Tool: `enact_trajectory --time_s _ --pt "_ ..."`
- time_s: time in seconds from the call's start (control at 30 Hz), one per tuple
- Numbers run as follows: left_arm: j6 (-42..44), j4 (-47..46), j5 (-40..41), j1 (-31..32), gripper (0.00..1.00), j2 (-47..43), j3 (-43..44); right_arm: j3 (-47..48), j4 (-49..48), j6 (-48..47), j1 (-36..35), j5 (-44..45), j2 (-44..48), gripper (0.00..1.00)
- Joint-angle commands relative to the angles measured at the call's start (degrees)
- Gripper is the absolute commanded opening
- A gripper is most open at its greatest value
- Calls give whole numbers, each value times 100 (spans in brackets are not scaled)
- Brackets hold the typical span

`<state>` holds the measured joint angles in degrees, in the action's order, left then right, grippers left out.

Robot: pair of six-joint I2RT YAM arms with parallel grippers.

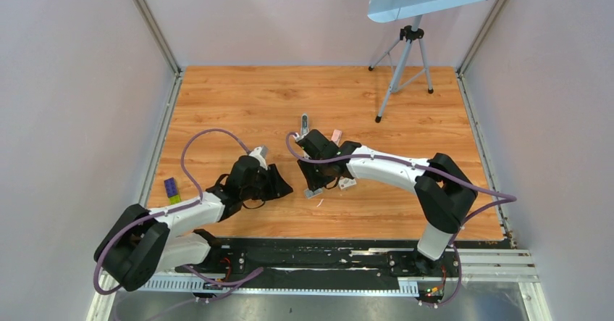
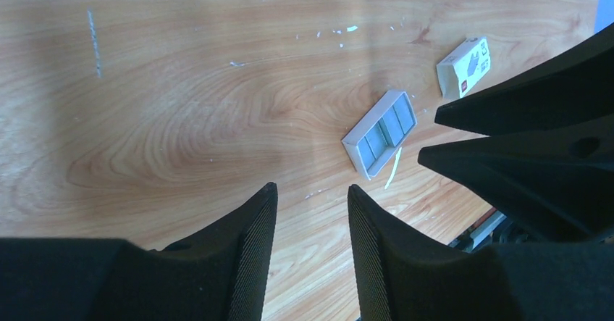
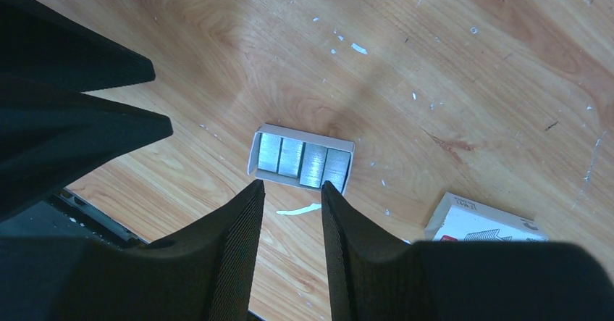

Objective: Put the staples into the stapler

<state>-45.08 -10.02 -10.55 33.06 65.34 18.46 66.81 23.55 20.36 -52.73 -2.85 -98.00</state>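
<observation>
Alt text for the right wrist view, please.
A small white tray holding four strips of staples lies on the wooden table, just beyond the right gripper, open and empty. A white box lies lower right.

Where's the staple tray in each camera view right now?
Top external: staple tray just below centre.
Left wrist: tray right of centre.
Right wrist: tray at centre.
Shared landmark: printed white carton lying near it.

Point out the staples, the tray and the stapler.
staples (image 3: 303, 163): right wrist view, middle of the strips.
tray (image 3: 253, 151): right wrist view, its left wall.
stapler (image 1: 305, 124): top external view, middle of its body.
</observation>
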Motion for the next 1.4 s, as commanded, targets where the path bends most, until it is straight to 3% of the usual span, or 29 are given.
enact_trajectory --time_s 0.0,0.2,1.37 --pt "-282 -741 -242 -22 42 222 -135 -2 -19 117 69 -99 -36 38" --pt "-587 -1285 -310 -9 36 429 -339 -229 -385 331 186 -435 -73 37" --pt "-1105 -2233 -441 287 29 1186 -413 -677 -788 425 320 -499 -158 38"
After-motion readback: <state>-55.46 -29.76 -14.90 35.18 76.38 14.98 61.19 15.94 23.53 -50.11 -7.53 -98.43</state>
